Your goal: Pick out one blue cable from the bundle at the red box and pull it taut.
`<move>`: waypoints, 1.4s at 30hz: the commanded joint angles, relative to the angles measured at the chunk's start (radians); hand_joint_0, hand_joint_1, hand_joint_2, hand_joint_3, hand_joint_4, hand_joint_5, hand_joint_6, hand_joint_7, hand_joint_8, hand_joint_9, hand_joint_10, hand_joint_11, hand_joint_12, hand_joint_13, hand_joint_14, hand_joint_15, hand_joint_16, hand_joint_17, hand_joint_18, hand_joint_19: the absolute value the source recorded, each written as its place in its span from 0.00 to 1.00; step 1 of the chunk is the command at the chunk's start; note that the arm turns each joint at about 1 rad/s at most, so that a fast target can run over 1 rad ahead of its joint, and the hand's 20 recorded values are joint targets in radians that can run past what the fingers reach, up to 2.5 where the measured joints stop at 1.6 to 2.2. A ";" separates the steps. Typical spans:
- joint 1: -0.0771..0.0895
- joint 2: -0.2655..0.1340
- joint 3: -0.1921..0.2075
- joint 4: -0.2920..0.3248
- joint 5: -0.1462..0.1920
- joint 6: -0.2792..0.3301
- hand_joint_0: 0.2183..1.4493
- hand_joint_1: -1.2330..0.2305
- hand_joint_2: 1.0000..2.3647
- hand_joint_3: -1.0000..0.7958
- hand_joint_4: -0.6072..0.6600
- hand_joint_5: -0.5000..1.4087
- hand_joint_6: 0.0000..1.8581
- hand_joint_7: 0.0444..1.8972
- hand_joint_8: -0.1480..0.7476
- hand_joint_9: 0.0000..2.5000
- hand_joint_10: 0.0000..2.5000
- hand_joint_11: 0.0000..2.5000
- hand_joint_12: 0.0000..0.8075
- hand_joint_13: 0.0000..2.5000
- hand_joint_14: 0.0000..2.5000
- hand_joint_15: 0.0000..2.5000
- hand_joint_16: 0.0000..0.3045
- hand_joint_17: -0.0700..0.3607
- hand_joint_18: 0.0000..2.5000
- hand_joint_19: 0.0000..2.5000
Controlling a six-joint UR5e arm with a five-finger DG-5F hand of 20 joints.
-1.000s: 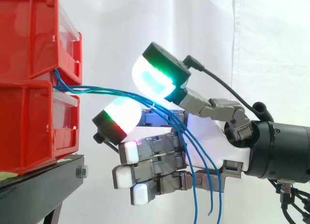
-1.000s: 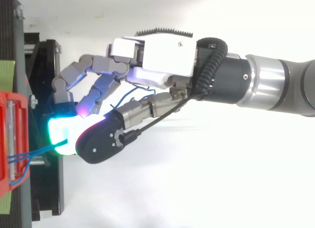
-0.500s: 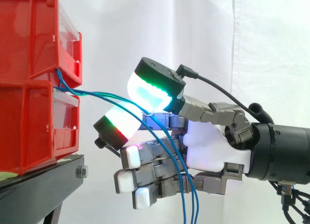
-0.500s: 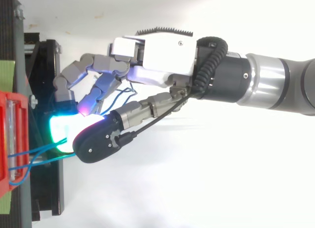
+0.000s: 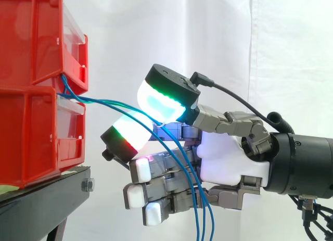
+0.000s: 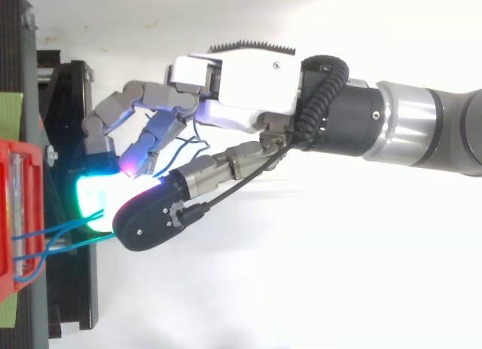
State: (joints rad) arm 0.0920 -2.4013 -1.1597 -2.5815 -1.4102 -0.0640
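A white curtain (image 5: 208, 33) hangs behind everything. Stacked red bins (image 5: 31, 90) stand at the left edge on a black stand (image 5: 47, 199) in the lower left. At centre-right the hand (image 5: 229, 157) pinches the blue cables (image 5: 99, 100) between two glowing pads. The cables run out from between the bins, then hang down across its curled lower fingers.

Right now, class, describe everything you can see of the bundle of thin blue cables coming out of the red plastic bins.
The thin blue cables are several smooth, plastic-coated strands. They emerge from the gap between the stacked red plastic bins, run rightward with a slight sag, not taut, and pass between two glowing fingers of the robot's hand, which appear to pinch them. Beyond the pinch they drop loosely across the curled lower fingers and out of frame.
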 commanded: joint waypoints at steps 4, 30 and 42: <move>0.000 0.001 0.000 0.000 -0.001 0.000 0.41 0.28 0.01 0.32 0.46 0.15 0.50 0.55 0.41 0.38 0.01 0.30 0.36 0.37 0.01 0.26 0.13 0.37 0.30 0.28; 0.000 0.001 0.000 -0.009 -0.001 0.003 0.43 0.22 0.00 0.28 0.48 0.15 0.51 0.55 0.37 0.36 0.01 0.30 0.34 0.36 0.01 0.25 0.11 0.34 0.30 0.24; 0.000 0.001 0.000 -0.016 -0.001 0.007 0.36 0.20 0.00 0.28 0.48 0.13 0.50 0.52 0.31 0.28 0.01 0.28 0.31 0.30 0.01 0.22 0.10 0.32 0.26 0.21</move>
State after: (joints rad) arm 0.0919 -2.4009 -1.1597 -2.5944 -1.4105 -0.0574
